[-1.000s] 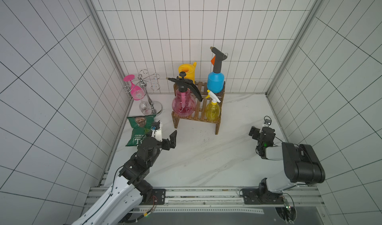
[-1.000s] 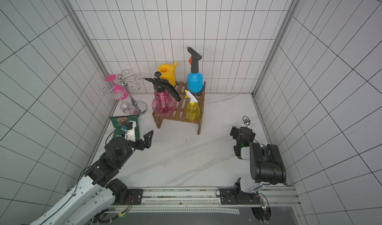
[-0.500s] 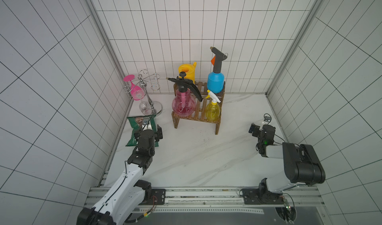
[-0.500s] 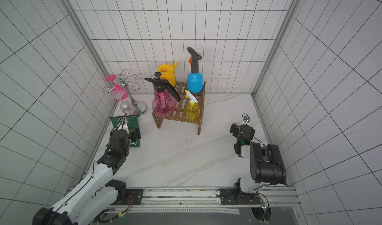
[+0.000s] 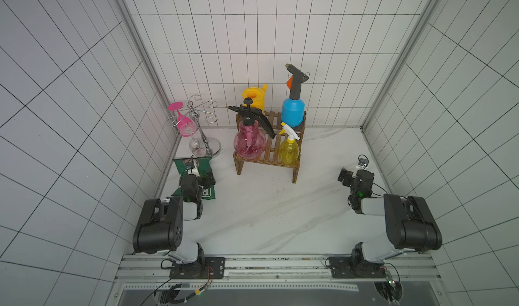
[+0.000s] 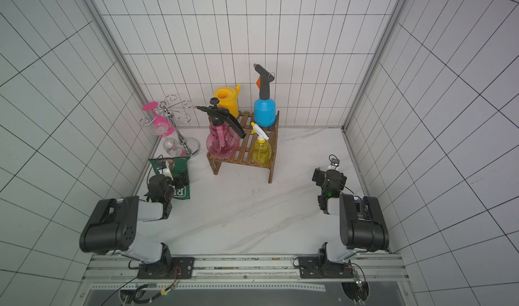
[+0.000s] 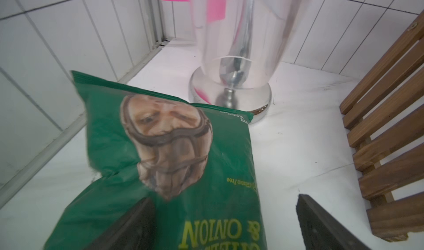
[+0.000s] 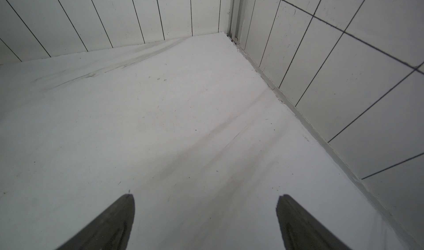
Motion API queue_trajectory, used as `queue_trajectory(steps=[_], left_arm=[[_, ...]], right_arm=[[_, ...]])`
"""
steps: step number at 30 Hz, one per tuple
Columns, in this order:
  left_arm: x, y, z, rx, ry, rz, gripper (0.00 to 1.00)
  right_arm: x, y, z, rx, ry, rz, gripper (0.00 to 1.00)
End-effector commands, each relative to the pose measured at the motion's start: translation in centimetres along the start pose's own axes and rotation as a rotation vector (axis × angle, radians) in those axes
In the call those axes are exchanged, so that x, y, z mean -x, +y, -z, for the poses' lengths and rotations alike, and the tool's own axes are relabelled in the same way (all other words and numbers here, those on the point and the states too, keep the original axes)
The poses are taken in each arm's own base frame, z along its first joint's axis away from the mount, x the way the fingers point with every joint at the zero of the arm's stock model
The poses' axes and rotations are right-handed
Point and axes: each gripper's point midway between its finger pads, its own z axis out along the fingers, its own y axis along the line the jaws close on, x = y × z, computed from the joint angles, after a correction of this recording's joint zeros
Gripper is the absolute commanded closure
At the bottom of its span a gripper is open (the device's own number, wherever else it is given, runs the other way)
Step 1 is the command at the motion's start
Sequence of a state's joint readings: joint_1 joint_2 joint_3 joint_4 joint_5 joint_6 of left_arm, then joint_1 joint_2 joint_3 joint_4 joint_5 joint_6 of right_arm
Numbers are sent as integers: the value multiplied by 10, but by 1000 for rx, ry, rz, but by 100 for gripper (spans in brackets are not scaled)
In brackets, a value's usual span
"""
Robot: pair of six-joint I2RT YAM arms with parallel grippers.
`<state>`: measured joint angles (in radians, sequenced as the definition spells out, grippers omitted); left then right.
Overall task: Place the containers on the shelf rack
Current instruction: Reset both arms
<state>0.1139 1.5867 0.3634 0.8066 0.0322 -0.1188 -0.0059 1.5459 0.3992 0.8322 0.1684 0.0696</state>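
Both wide open, left gripper (image 7: 224, 197) over green bag (image 7: 160, 113), right gripper (image 8: 206, 195) empty

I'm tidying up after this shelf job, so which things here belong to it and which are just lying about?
Part of the job: watering can, blue bottle, pink sprayer, yellow bottle, rack.
Lying about: crisp bag, pink wine glass, wire stand.

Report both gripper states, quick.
Left gripper: open, holding nothing, over the green crisp bag.
Right gripper: open, holding nothing.
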Motion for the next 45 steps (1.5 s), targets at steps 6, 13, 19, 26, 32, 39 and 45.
queue_trajectory(steps=[6,13,19,26,32,39,45], left_arm=[[32,-27,-6,-72,-66,-55,2],[35,-26,-7,-48,-64,-57,2],[36,-27,-7,-48,-66,-57,2],[35,-27,-7,-48,-64,-57,2],[35,-26,-7,-46,-66,-57,2],[36,-27,-7,-47,-66,-57,2],[36,-26,-7,-47,-67,-57,2]], right_arm=[[12,3,0,6,-24,10,1],[12,3,0,7,-24,10,1],[10,0,4,-5,-39,7,1],[12,-19,35,-61,-211,-73,1],[13,-14,39,-30,-232,-63,1],[11,-9,50,15,-282,-47,1],[11,-9,50,17,-281,-45,1]])
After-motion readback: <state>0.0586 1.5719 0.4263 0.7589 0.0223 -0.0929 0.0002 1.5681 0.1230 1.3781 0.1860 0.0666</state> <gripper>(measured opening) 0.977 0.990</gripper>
